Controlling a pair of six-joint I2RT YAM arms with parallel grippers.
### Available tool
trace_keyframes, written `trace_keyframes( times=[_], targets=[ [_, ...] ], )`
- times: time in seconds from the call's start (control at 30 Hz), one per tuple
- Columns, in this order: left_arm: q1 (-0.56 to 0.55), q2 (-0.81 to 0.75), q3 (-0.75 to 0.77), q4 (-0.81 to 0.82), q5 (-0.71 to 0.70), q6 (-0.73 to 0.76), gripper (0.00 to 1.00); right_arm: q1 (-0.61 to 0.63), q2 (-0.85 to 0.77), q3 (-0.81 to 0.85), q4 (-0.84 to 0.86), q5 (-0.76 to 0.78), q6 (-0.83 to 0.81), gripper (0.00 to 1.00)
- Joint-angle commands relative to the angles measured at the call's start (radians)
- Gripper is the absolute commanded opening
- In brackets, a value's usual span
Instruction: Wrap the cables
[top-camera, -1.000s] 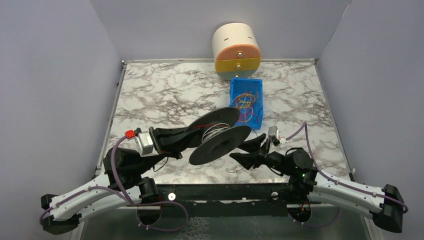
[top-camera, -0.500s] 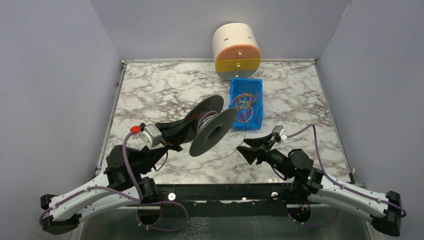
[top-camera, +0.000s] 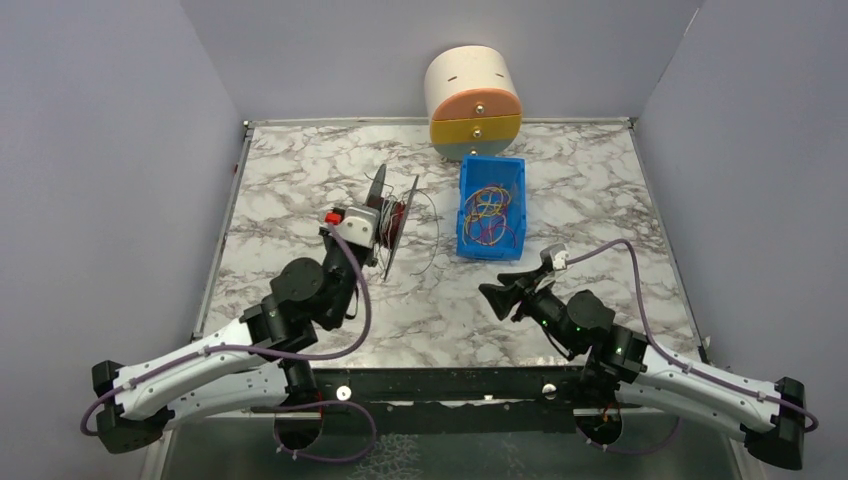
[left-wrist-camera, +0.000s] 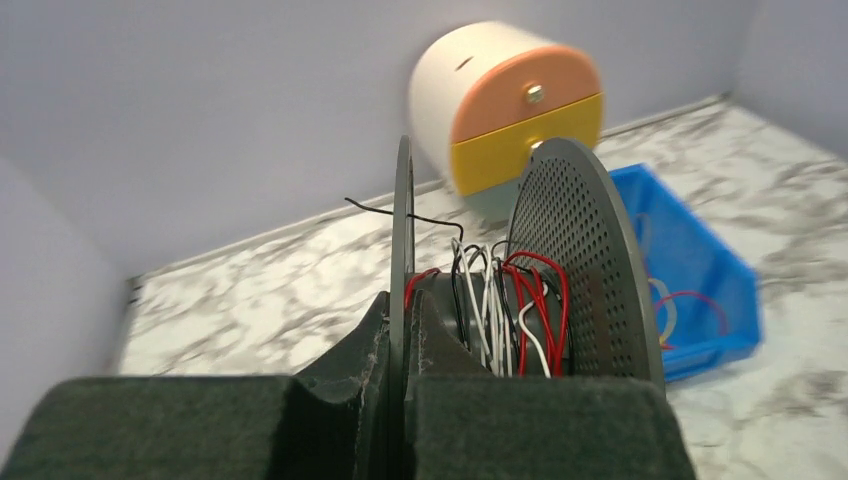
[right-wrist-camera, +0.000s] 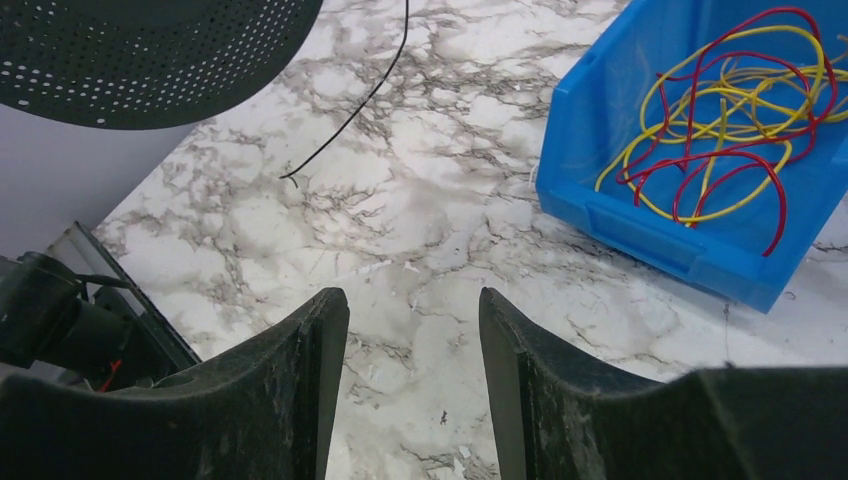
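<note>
Left gripper (left-wrist-camera: 403, 322) clamped on the spool's (left-wrist-camera: 578, 250) rim, cables (left-wrist-camera: 540, 285) loosely wound at its core — right gripper (right-wrist-camera: 412, 335) apart above the surface (right-wrist-camera: 430, 225) — slack turns may spill if the spool tilts.

**Legible markings in the overhead and wrist views: none.**
We can read no text, label, brand, number or sign on any surface. This holds for the black spool (top-camera: 385, 225), the blue bin (top-camera: 463, 200), the round drawer unit (top-camera: 475, 95) and the marble table (top-camera: 300, 190). The closer wrist views of the spool's perforated flange (left-wrist-camera: 580, 270) and the bin's wall (right-wrist-camera: 640, 230) show plain, unlettered surfaces. Any marks on the arm housings are too small for us to make out.
</note>
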Motion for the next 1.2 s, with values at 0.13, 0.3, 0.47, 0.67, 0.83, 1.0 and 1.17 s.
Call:
trace_keyframes(
  times=[0.13, 0.3, 0.47, 0.67, 0.83, 1.0, 1.17],
  targets=[
    [0.005, 0.138, 0.101, 0.039, -0.402, 0.243, 0.0, 0.005, 0.043, 0.05, -0.068, 0.072, 0.022, 0.56],
    [0.033, 0.21, 0.112, 0.047, -0.495, 0.371, 0.0, 0.005, 0.066, 0.062, -0.078, 0.093, 0.024, 0.56],
    [0.157, 0.286, 0.114, 0.04, -0.543, 0.521, 0.0, 0.005, 0.082, 0.066, -0.078, 0.105, 0.028, 0.57],
    [0.272, 0.407, 0.1, -0.055, -0.53, 0.542, 0.0, 0.005, 0.094, 0.062, -0.071, 0.114, 0.037, 0.57],
    [0.328, 0.536, 0.084, -0.051, -0.529, 0.565, 0.0, 0.004, 0.105, 0.053, -0.061, 0.114, 0.052, 0.57],
    [0.333, 0.682, 0.128, -0.053, -0.508, 0.531, 0.0, 0.005, 0.113, 0.041, -0.052, 0.112, 0.07, 0.57],
    [0.332, 0.829, 0.205, -0.097, -0.483, 0.443, 0.0, 0.005, 0.102, 0.037, -0.051, 0.105, 0.086, 0.57]
  ],
)
